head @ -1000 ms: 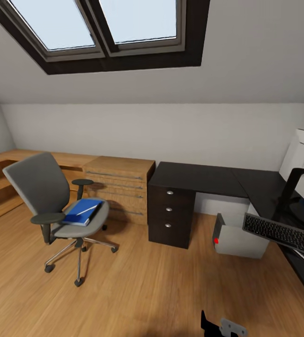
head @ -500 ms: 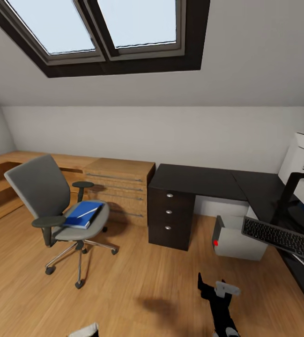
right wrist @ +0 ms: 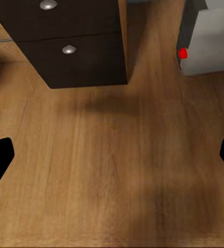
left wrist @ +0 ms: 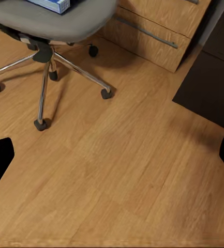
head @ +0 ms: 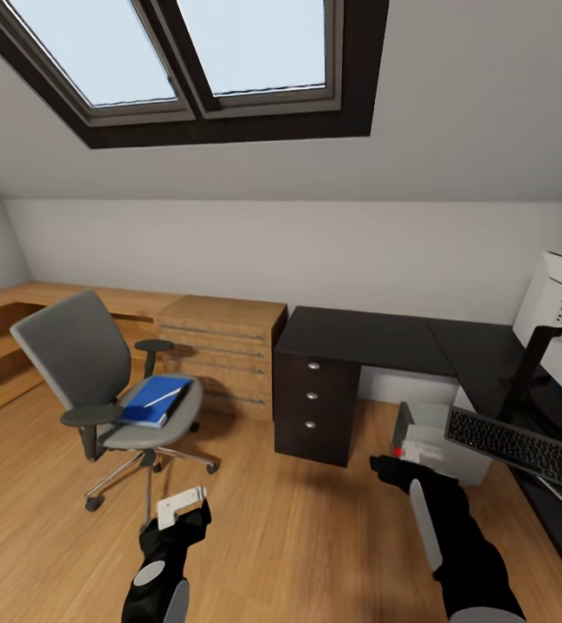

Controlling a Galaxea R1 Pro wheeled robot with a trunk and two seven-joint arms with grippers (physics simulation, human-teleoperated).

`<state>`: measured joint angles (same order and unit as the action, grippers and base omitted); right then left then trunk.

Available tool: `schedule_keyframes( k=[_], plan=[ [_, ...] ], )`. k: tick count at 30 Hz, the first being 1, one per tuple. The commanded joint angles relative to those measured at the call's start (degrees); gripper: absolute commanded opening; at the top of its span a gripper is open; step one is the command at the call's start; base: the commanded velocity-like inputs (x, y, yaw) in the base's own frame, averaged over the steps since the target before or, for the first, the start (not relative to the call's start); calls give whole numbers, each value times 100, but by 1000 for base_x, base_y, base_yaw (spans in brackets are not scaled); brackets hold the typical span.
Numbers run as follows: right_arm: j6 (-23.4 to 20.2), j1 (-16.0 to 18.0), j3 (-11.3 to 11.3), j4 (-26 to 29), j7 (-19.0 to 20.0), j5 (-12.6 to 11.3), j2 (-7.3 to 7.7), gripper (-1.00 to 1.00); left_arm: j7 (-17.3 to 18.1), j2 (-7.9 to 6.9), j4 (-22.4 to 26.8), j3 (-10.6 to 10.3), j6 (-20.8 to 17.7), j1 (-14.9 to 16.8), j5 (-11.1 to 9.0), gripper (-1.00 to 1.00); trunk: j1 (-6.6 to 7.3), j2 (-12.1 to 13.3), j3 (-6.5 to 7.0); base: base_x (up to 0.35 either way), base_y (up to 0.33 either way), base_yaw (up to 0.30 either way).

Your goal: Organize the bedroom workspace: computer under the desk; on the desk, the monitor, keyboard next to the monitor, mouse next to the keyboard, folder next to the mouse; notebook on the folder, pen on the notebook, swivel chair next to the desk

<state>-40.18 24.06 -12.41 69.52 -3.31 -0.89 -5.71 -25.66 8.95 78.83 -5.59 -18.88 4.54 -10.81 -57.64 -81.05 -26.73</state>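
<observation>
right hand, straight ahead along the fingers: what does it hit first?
Most likely the bare wood floor, which lies between the open fingers of the right hand. The black drawer unit and the computer lie further on, though depth is unclear.

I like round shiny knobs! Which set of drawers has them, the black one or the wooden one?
The black drawer unit under the desk has round silver knobs; the light-wood drawer chest beside it has long bar handles.

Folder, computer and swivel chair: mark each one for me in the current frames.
folder (head: 152, 400), head view, on the middle of its blue cover.
computer (right wrist: 211, 44), right wrist view, on its light-grey side panel.
swivel chair (head: 66, 348), head view, on the grey backrest.
</observation>
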Motion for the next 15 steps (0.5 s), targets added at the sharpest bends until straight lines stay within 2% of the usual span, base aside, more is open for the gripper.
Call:
schedule_keyframes(
  k=[1,3,7,10,15],
  plan=[
    [-151,2,-59,66,-17,-16,-4,100,-44,-1,-75,-18,-21,4,-44,100,23,38,12,0,0,0],
    [-314,-1,-169,142,-19,-16,-3,100,-43,-3,-175,-28,-19,3,-41,100,67,118,48,0,0,0],
    [-529,-5,-390,258,-25,-16,-2,100,-49,0,-161,-80,-10,3,-36,100,67,118,48,0,0,0],
    [-567,-6,-454,289,-25,-7,5,100,-57,-12,-126,-247,-10,3,-35,100,67,118,48,0,0,0],
    [-571,-34,-469,292,-11,8,2,100,-55,-26,-150,-311,-11,3,-28,100,67,118,53,0,0,-122]
  ],
)
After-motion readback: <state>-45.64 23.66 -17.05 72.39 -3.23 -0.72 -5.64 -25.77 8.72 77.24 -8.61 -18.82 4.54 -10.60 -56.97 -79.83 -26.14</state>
